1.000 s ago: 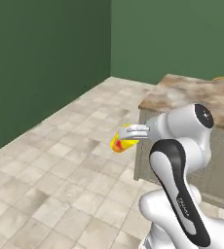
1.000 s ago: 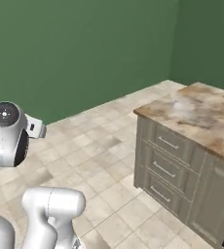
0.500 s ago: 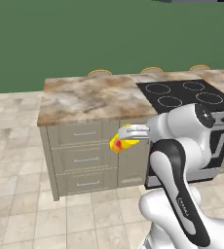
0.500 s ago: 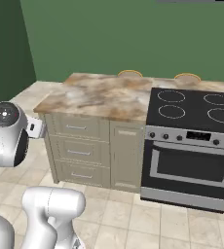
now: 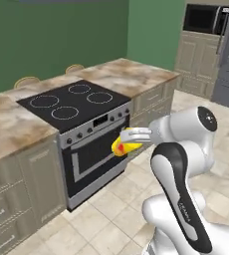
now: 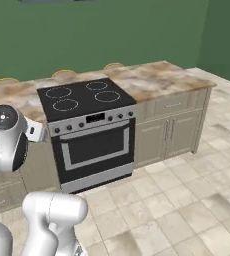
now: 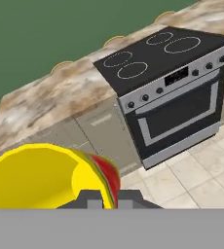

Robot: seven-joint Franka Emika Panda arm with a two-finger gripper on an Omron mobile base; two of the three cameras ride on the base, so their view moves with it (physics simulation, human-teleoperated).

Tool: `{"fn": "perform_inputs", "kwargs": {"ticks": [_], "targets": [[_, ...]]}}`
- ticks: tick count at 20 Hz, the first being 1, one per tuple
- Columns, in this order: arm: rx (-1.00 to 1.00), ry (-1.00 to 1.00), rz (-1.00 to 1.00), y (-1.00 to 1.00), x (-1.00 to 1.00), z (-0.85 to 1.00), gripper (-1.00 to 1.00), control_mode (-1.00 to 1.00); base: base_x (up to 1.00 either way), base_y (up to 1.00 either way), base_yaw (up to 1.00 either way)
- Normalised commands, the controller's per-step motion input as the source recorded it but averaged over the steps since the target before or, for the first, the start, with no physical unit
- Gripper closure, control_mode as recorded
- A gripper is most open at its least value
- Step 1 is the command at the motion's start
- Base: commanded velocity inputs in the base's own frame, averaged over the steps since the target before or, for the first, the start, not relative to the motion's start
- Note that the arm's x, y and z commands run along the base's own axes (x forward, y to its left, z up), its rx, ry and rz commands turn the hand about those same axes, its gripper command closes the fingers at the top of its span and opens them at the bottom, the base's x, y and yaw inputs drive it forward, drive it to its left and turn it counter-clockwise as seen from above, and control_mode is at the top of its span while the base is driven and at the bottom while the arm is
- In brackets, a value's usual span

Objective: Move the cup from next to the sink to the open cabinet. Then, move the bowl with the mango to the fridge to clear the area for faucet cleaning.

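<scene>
The cup (image 5: pixel 121 145) sits mid-frame, clamped in the tool (image 5: pixel 129 136). Half a second ago the stove (image 5: pixel 79 107) lay at right; now it fills centre-left, so the base is turning, carrying the cup cabinet-ward.

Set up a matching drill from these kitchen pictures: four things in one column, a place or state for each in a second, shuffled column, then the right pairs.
Things:
1. cup
2. stove
3. microwave
4. pincer

Places or states:
A. set between two stretches of marbled countertop
B. shut on the yellow rim
C. carried above the tiled floor, in front of the oven door
D. built in high up, at the far right of the left base view

Pairs: 1-C, 2-A, 3-D, 4-B
</scene>
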Motion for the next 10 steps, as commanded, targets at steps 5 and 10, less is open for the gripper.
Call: {"fn": "perform_inputs", "kwargs": {"ticks": [5, 10], "targets": [[0.00, 0.00, 0.00, 0.00, 0.00, 0.00, 1.00, 1.00, 0.45, -0.98, -0.74], [0.00, 0.00, 0.00, 0.00, 0.00, 0.00, 1.00, 1.00, 0.91, -0.29, -0.42]]}}
